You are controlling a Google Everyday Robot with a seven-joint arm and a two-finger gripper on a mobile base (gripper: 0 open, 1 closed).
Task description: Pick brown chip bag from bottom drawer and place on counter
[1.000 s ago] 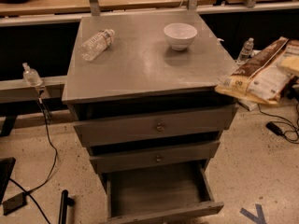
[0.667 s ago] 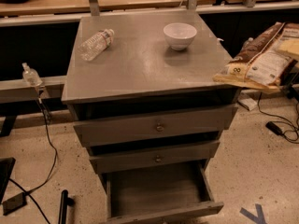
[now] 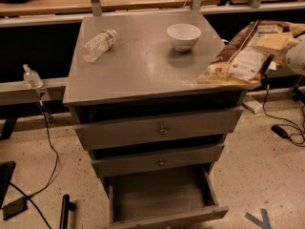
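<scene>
"One task item to log: the brown chip bag (image 3: 243,56). Where was it?" asked the clerk.

"At the right edge of the bench (image 3: 138,66). Its near end lay over that edge and the rest hung out past the side. It was well clear of the bottom drawer (image 3: 159,197), which stood pulled out with its bare floor showing."

"Held by?"

"The end effector (image 3: 298,56), a pale rounded part at the far right of the view, met the bag's outer end. It was closed on the bag. I judged that it carried the overhanging part, since nothing else stood under it."

"Orientation?"

"The label panel faced up. The long axis ran on a diagonal from the bench's front right toward the rear right. The cream-edged end pointed in toward the bench and the other end pointed toward the end effector."

"Why entered from that side?"

"Likely to bring the bag in over bare surface. The water bottle (image 3: 97,45) lay rear left, the white bowl (image 3: 183,36) stood rear centre, and both were apart from the bag."
</scene>
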